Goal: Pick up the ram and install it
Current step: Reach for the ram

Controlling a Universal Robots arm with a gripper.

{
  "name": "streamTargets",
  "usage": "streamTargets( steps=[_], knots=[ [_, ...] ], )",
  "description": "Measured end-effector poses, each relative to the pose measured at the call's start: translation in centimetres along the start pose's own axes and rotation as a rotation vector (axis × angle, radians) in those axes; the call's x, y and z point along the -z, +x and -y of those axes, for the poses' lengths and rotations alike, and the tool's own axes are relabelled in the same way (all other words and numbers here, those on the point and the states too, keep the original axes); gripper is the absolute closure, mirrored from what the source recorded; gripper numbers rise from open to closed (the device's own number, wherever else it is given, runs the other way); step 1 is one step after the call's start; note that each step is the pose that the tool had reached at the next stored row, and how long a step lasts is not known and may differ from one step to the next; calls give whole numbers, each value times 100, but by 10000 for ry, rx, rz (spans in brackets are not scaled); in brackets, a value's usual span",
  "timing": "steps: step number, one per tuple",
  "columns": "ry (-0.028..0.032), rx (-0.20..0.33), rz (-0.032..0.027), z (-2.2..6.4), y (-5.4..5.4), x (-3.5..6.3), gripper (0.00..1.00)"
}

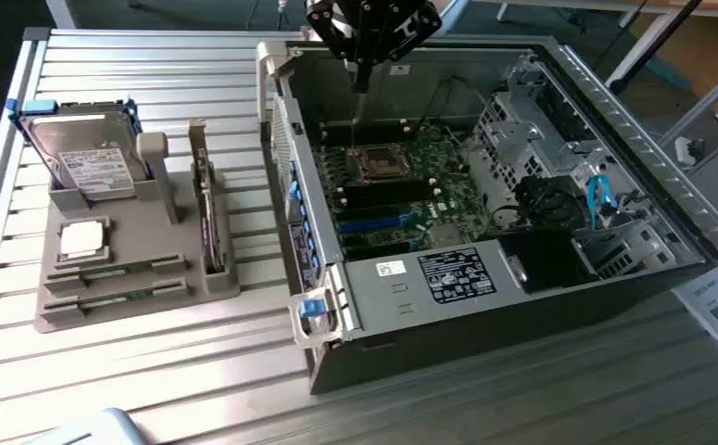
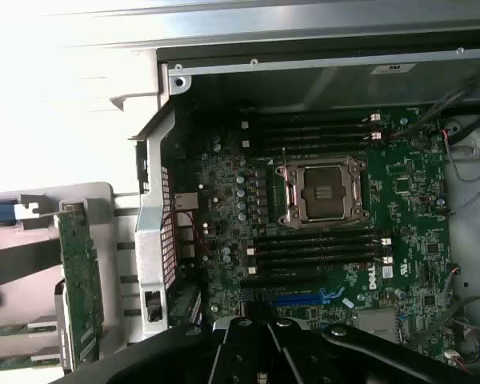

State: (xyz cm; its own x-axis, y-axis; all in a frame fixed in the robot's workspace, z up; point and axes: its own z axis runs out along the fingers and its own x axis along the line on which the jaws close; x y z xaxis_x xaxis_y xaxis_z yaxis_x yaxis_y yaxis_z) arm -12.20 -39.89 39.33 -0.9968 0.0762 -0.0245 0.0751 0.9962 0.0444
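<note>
Claw (image 1: pixel 361 83) hangs above the open case (image 1: pixel 631 130), jaws pressed together with nothing I can see between them, right over the board (image 1: pixel 409 176). From the wrist view the claw (image 2: pixel 254 332) looks down on the bare socket (image 2: pixel 320 192), with dark slots (image 2: pixel 316 244) on both sides of it. The ram (image 1: pixel 121 273) is nowhere near. It lies flat in the grey holder (image 1: pixel 99 320) on the counter (image 1: pixel 148 389), at the exterior view's left, with a second stick (image 1: pixel 118 298) just beside it. It is well apart from the claw, and the case wall stands between them.

Trouble, as I judge it, starts there. Shut jaws coming down on the ram would push it rather than take it. It sits low between the holder's ribs, so little edge is on offer, and a shallow pinch could let it tilt or slip. The chip (image 1: pixel 83 239) and the upright card (image 1: pixel 210 222) are close by and could be knocked. Over the case, a dropped or skewed ram could land on the open socket, and one pressed in off-line could jam in a slot.
</note>
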Motion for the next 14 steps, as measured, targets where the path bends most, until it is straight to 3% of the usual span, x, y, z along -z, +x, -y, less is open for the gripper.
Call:
streamTargets(
  steps=[14],
  knots=[
    [0,-1,1,0,5,0,90]
  ],
)
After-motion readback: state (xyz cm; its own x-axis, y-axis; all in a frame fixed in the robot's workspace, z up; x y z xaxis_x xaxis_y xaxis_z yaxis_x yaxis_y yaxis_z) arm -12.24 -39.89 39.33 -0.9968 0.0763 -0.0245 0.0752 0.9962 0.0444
